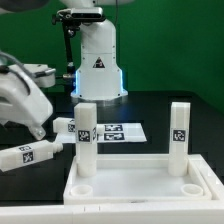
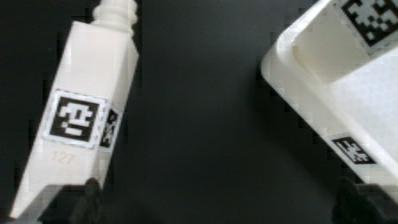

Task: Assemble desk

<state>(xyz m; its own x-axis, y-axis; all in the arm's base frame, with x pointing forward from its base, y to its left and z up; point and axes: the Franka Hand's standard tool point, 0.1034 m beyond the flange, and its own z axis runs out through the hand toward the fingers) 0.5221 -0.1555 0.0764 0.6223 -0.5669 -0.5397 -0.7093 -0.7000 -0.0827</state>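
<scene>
Bare surface [image 2: 205, 110] strip beneath claw [image 2: 214, 208]; lying leg [image 2: 86, 110] flanks one finger, tabletop [image 2: 338, 95] corner the other.

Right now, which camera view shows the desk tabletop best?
The exterior view: nearly the whole rimmed tabletop shows, with two legs standing in it. The wrist view shows only one corner, beside a loose leg.

The gripper [image 2: 222, 205] shows in the wrist view only as two dark, blurry fingertips [image 2: 63, 203] at the picture's edge. The rest of it is cut off. One end of the loose leg [image 2: 80, 110] is hidden behind one fingertip. The tabletop [image 2: 347, 100] near the other fingertip shows only one corner. In the exterior view the arm [image 1: 20, 95] is blurry and cut off. Part of the gripper shows there at the left edge.
</scene>
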